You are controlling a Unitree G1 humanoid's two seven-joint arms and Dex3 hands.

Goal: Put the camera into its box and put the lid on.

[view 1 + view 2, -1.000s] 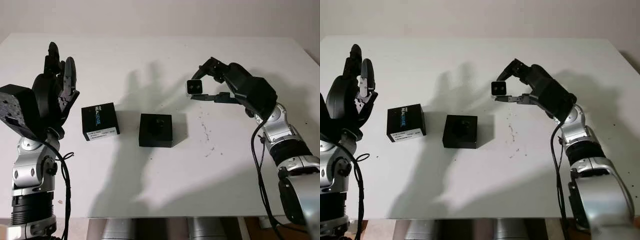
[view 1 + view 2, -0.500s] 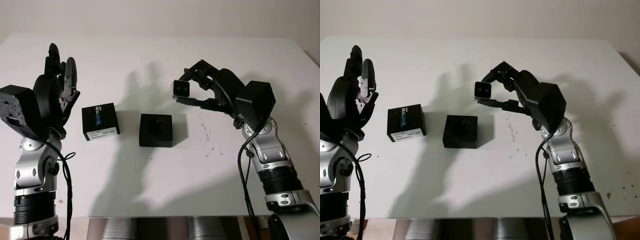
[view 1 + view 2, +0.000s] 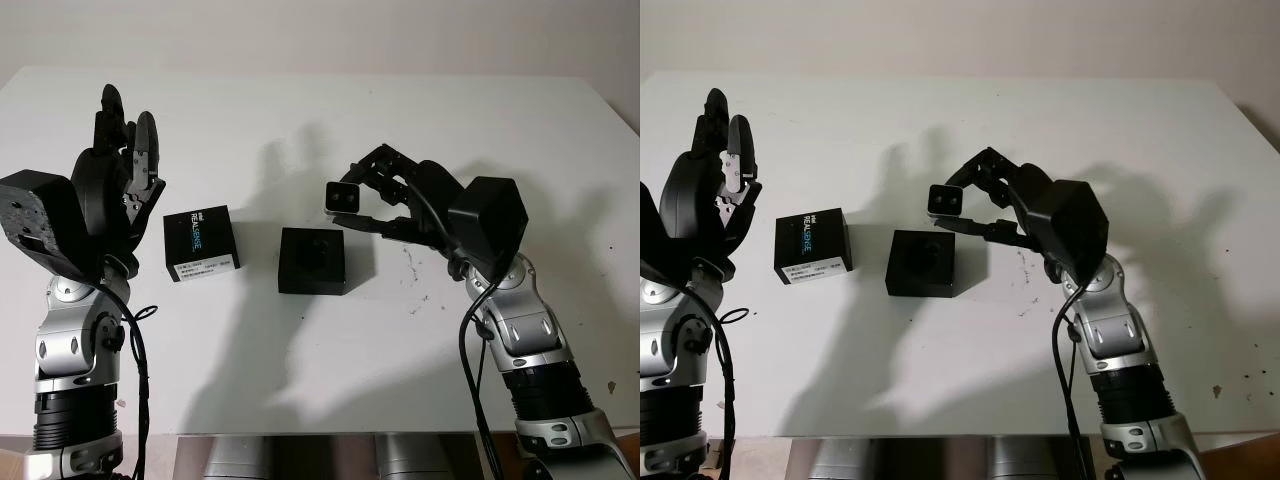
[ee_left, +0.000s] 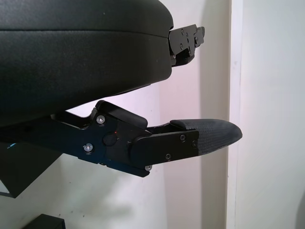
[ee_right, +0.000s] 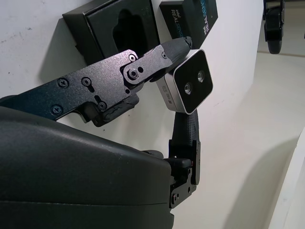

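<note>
My right hand (image 3: 372, 205) is shut on the small silver camera (image 3: 342, 197), holding it in the air just above the far right corner of the open black box (image 3: 312, 260). The wrist view has the camera (image 5: 187, 83) pinched between the fingers (image 5: 143, 67), lenses facing outward, with the box (image 5: 114, 31) and its moulded recess beyond it. The black lid (image 3: 200, 243) with white lettering lies on the table to the left of the box. My left hand (image 3: 115, 190) is open, raised at the left beside the lid.
The white table (image 3: 330, 360) stretches wide around the box and lid. Small dark specks (image 3: 415, 265) mark the surface right of the box. The table's front edge (image 3: 330, 434) runs near my arms.
My right hand has carried the camera leftward and toward me, from right of the box to just over its far right corner. The left hand has stayed in place.
</note>
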